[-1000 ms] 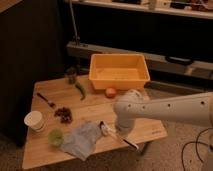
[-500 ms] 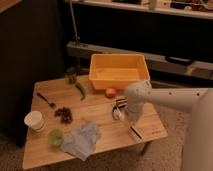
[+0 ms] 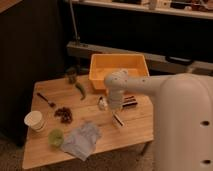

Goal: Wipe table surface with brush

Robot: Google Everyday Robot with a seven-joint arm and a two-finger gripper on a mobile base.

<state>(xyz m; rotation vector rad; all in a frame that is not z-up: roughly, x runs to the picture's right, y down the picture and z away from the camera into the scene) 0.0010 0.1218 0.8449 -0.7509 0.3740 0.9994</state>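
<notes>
The table surface (image 3: pixel 131 134) is a light-brown wooden plank top filling the lower left of the camera view. My white arm reaches in from the right, and its gripper (image 3: pixel 115 108) hangs low over the middle of the table, just in front of the orange bin. It is shut on the brush (image 3: pixel 103 103). The brush's whitish round head pokes out to the left against the wood, and the black-and-white handle end shows below the gripper toward the front. The arm hides the middle of the handle.
An orange bin (image 3: pixel 120 70) sits at the back of the table. A striped dark block (image 3: pixel 132 101) lies just right of the gripper. To the left are a green pepper (image 3: pixel 81 91), a dark jar (image 3: pixel 71 76), a spoon (image 3: pixel 46 100), a dark clump (image 3: pixel 63 114), a white cup (image 3: pixel 34 120), a green cup (image 3: pixel 55 137) and a grey cloth (image 3: pixel 82 141).
The arm has swung from the table's front right toward the middle and back, carrying the brush along the wood away from the cloth. The other items have stayed put.
</notes>
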